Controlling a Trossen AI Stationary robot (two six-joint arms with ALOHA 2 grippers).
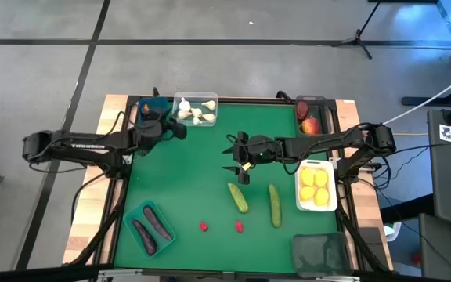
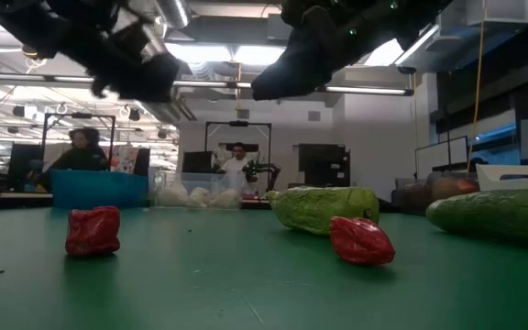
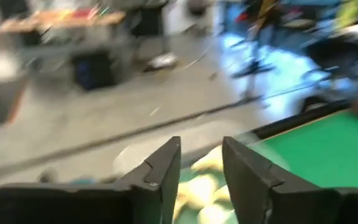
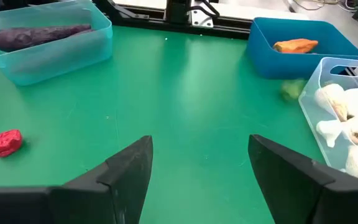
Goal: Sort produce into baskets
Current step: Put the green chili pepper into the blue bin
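My right gripper hangs open and empty over the middle of the green mat; its wrist view looks toward the blue basket holding an orange carrot. My left gripper is open and empty at the near side of the clear basket of white garlic. Two green cucumbers and two small red pieces lie on the mat. The teal basket holds purple eggplants.
A white basket of yellow lemons sits at the right, a dark basket with red apples at the far right, and another dark basket at the near right. A small blurred green thing shows between the blue and clear baskets.
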